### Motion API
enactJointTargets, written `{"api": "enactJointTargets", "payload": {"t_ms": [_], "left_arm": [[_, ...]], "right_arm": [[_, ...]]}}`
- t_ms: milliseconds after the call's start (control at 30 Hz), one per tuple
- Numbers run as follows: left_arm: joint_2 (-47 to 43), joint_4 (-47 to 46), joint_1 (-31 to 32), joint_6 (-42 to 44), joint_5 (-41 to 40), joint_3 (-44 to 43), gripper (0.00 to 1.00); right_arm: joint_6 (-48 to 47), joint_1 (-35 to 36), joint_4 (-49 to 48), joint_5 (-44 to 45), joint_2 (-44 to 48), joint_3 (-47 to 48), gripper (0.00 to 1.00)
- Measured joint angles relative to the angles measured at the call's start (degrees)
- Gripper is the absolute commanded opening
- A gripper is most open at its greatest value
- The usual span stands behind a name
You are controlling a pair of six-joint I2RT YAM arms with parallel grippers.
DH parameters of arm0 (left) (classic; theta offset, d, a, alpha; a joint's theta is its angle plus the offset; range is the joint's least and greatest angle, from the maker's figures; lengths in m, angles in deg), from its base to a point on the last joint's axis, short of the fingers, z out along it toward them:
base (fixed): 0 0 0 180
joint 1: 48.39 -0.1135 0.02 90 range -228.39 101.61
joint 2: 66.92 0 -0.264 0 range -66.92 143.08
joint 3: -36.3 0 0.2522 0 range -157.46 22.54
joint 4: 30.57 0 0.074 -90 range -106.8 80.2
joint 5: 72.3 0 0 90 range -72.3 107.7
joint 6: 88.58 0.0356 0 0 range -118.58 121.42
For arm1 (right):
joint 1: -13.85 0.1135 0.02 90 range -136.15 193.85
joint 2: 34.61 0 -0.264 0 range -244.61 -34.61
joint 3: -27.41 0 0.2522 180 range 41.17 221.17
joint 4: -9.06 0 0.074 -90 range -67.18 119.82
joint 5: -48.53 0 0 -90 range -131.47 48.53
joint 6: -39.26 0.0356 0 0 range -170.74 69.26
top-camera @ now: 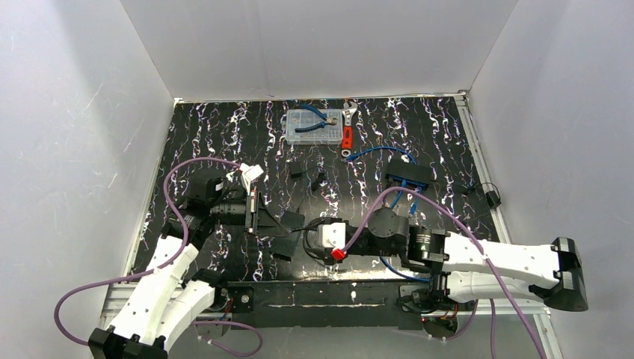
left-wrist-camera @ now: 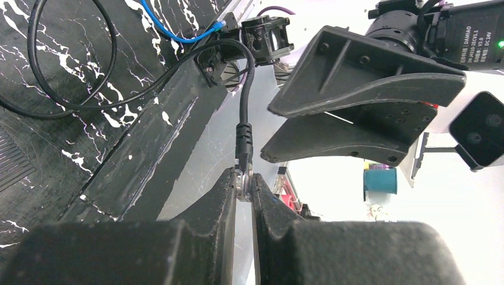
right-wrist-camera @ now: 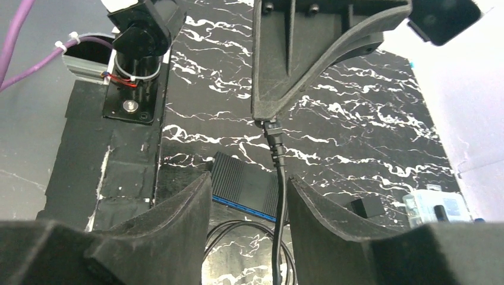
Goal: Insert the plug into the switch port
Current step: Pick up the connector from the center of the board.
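light: bright, even | glare: background blown white in left wrist view | focus: near jaws soft

The tip of the plug [left-wrist-camera: 243, 142] vanishes between the pinching fingers of the left hand [left-wrist-camera: 243, 181]. The right hand [right-wrist-camera: 249, 180] partly hides one end of the black box [right-wrist-camera: 241, 189] behind a finger, so I can't spot the switch port. From overhead the plug is too small to make out.

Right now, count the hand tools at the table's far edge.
2: blue-handled pliers lying on the clear parts box, and a silver-and-red wrench just right of it. Smaller ones may be hidden.
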Motion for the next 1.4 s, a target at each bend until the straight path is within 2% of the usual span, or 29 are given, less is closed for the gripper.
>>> {"api": "enactJointTargets", "payload": {"t_ms": [500, 600, 833, 1400], "left_arm": [[-0.2, 0.0, 1.1, 1.1, 1.4, 0.1, 0.0], [-0.1, 0.0, 1.5, 1.3, 1.5, 0.1, 0.0], [0.0, 0.0, 2.9, 1.7, 1.6, 0.1, 0.0], [0.1, 0.0, 4.1, 2.1, 1.6, 0.1, 0.0]], "right_arm": [[1.0, -4.3, -3.5, -7.8, -3.9, 0.6, 0.51], [1.3, -4.9, -4.1, -8.7, -4.7, 0.9, 0.45], [1.8, -5.6, -4.2, -11.2, -5.8, 1.0, 0.38], [2.1, -6.0, -4.7, -13.0, -6.3, 1.6, 0.29]]}}
